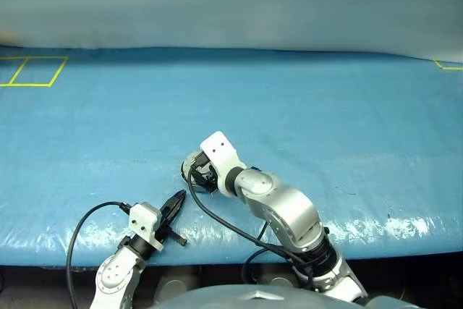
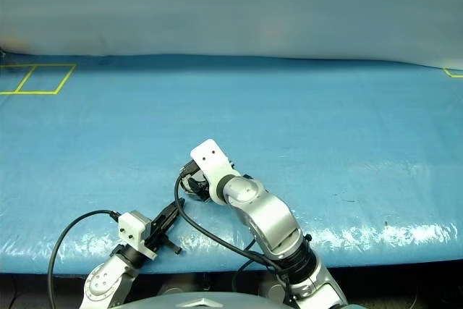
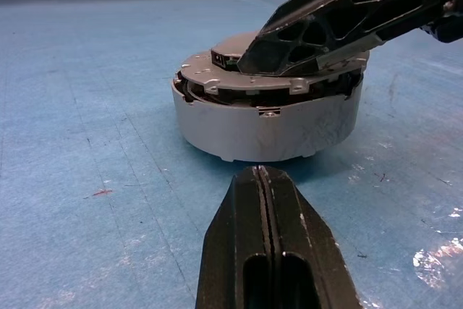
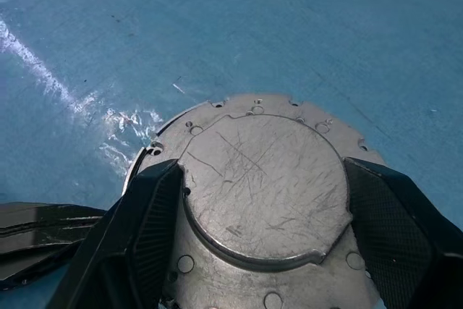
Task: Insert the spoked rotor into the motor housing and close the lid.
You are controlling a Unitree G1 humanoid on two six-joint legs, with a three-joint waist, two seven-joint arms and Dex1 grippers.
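Left wrist view: the motor housing [image 3: 268, 124], a round grey metal puck, is seen resting on the blue surface [image 3: 87, 106], with the lid [image 3: 239, 70] lying on top of it but not fully seated, a dark gap being visible between the lid's dotted rim and the housing wall. The right pincer [image 4: 264, 229] is placed over the lid from above, its two black fingers [image 4: 137, 244] spread wide and set against opposite sides of the raised, scratched central disc of the lid; whether a firm grip is held cannot be told. In the head views the housing [image 1: 194, 166] is found near the front edge of the surface, largely covered by the right wrist. The left pincer [image 3: 262, 179] is shown just beside the housing, low over the surface and pointed at its side wall, its fingers pressed together with nothing between them and not touching the housing. Yellow tape outlines [image 1: 32, 70] are marked at the far left corner of the surface, well apart from the housing, and a further yellow mark [image 1: 448, 66] at the far right.
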